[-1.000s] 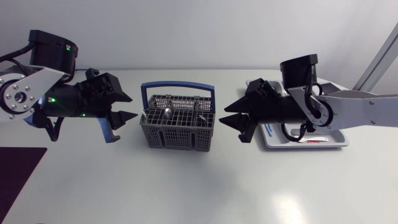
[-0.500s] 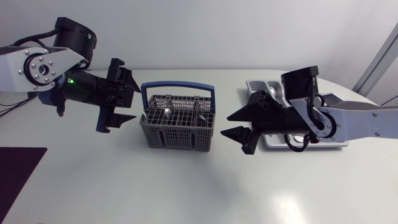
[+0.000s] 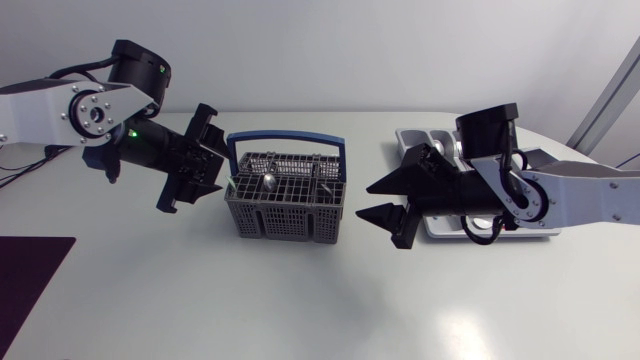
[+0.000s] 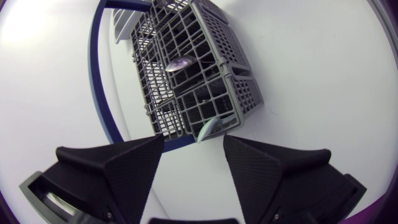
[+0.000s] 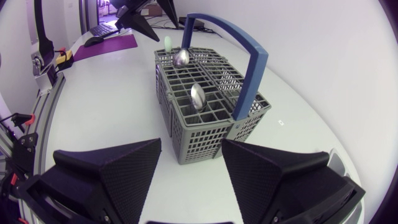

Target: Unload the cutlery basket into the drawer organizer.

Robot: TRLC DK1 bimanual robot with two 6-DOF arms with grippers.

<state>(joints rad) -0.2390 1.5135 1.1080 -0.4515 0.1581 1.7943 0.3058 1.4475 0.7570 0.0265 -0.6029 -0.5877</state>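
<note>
Swinging in from the far left, the left arm is now carrying the left hand [image 3: 218, 170] closer to the cutlery basket [image 3: 287, 195] than a second ago. Its wrist is rolling over so that the released fingers are standing apart just beside the basket's left end, gripping nothing. The right arm is sitting slightly nearer than before and covering more of the drawer organizer [image 3: 413, 137] at the far right of the desk [image 3: 300, 300]. The right hand [image 3: 365, 200] is hanging just right of the basket, also spread wide and empty. The basket itself is staying put in the middle of the desk, blue handle [image 5: 245, 46] upright. As for progress, the unloading is looking well along, though not finished. One spoon [image 5: 198, 96] is standing bowl-up in the grid, a second spoon [image 5: 181, 58] is showing at the far end with a pale green handle [image 5: 168, 42] beside it, and neither hand is carrying a piece. What is already lying in the organizer is mostly hiding behind the right arm, so I cannot tell. Every piece showing in the basket is waiting to be lifted out and moved right.
</note>
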